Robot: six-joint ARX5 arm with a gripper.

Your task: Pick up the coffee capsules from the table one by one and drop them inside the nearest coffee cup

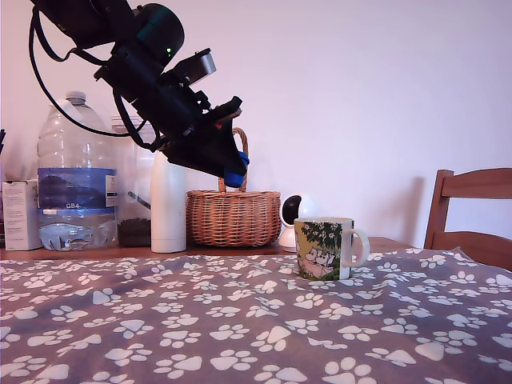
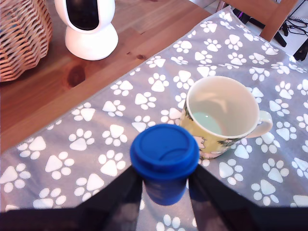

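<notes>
The pincer grips the blue coffee capsule high above the bench, short of the coffee cup and not yet over its mouth. Released here, the capsule would likely strike the rim or cloth and roll away.

Only readable text: "GB4" on the blue label of the big water bottle; nothing else legible.
</notes>
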